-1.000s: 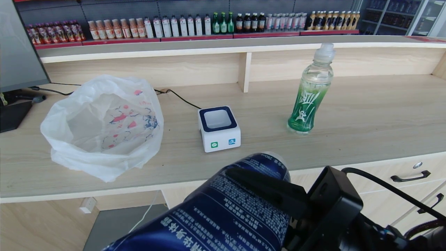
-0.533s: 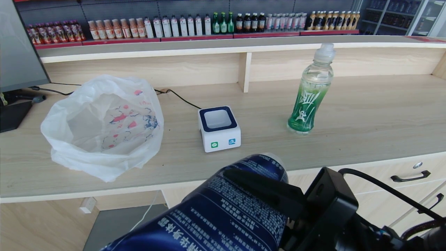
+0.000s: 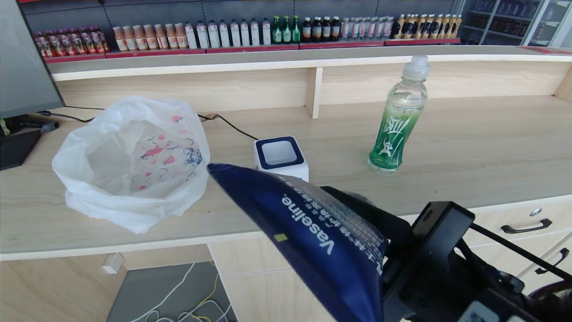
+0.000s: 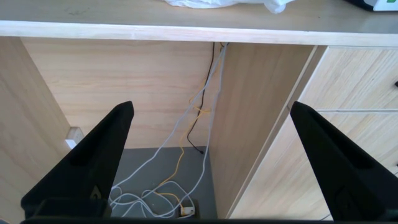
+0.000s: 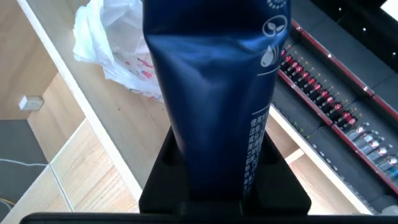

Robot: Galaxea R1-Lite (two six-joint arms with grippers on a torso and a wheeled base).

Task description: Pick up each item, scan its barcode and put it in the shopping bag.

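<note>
My right gripper (image 3: 357,219) grips a tube (image 3: 295,219), tilted above the front edge of the counter (image 3: 469,147) before the scanner (image 3: 280,156) | my left gripper (image 4: 211,155) gapes empty below the counter | bag (image 3: 134,161) left of scanner, bottle (image 3: 397,120) right.

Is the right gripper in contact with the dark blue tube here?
Touching. The right wrist view shows the dark blue tube clamped between the fingers of the right gripper, no gap either side.
</note>
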